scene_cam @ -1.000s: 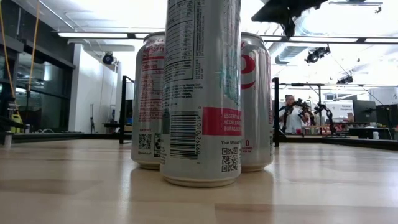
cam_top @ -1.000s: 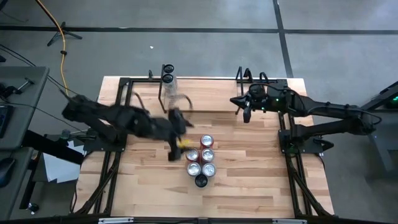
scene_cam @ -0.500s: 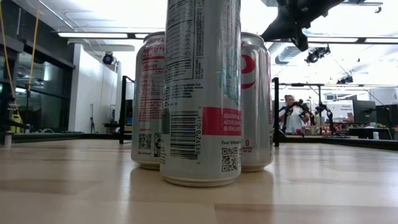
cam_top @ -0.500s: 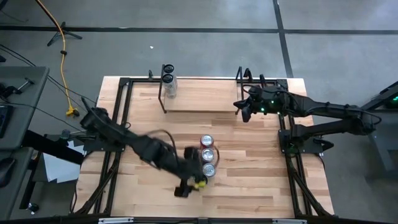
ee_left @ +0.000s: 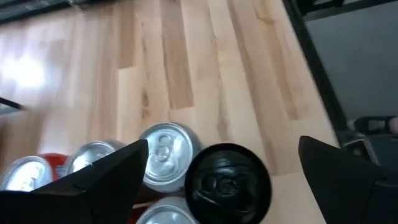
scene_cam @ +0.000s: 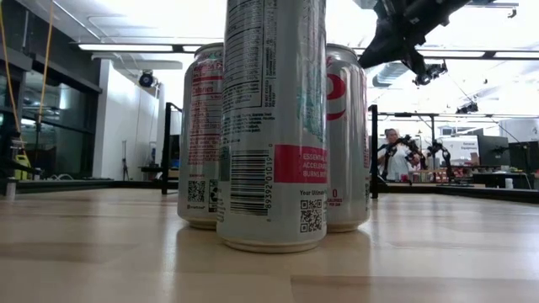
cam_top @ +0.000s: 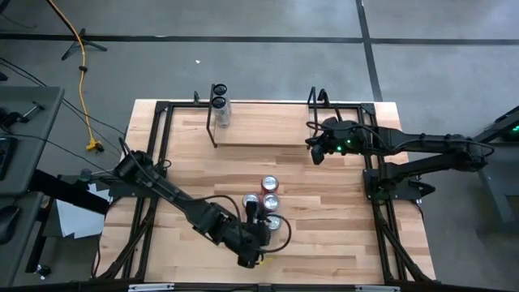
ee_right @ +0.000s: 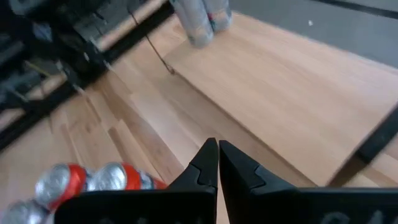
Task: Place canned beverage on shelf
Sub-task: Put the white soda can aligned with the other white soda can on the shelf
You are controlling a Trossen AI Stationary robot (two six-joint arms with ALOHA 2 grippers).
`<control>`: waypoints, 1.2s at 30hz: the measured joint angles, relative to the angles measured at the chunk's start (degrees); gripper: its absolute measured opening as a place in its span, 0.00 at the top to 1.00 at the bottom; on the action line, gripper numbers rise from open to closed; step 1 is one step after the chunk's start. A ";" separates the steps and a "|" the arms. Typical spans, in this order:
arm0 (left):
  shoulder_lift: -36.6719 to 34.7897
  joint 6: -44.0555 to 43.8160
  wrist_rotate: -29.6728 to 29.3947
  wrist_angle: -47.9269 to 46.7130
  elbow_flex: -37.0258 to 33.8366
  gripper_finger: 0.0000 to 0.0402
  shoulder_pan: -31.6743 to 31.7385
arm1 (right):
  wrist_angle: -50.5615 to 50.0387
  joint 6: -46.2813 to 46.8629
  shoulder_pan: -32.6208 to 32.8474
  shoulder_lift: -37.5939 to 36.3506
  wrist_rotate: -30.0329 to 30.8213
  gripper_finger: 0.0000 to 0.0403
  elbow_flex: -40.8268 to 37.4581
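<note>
A cluster of several cans stands upright on the table near its middle (cam_top: 268, 203). The nearest can, tall with a black top (ee_left: 229, 183), fills the low view (scene_cam: 274, 126). My left gripper (cam_top: 257, 237) is open above this can, one finger on either side of it, touching nothing. The shelf (cam_top: 268, 130), a pale plank on black rods, stands at the table's far side. Two cans (cam_top: 219, 104) stand on its far left corner. My right gripper (ee_right: 217, 163) is shut and empty, hovering by the shelf's right end (cam_top: 318, 151).
Silver-topped and red cans (ee_left: 166, 154) stand close against the black-topped can on its far side. The black table frame (cam_top: 158, 146) runs along both sides. Bare plank shows on the shelf's middle and right (ee_right: 298, 81). A person shows far off in the room (scene_cam: 392, 151).
My left gripper has swung from the table's middle, just near of the shelf, toward the near edge and now stands over the black-topped can at the near end of the cluster. The cans have stayed in place.
</note>
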 joint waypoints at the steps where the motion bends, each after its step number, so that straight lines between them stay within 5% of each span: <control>1: -0.01 -0.31 1.25 -0.08 0.00 0.07 0.44 | -0.58 -0.35 0.27 0.13 0.02 1.00 0.00; 14: 1.20 -0.58 7.95 -0.79 -0.02 0.07 3.87 | -2.01 -2.14 1.16 3.83 0.41 1.00 0.02; 36: 5.92 -2.55 5.15 -4.21 0.04 0.10 2.06 | -2.52 -3.48 1.14 4.52 2.80 1.00 0.00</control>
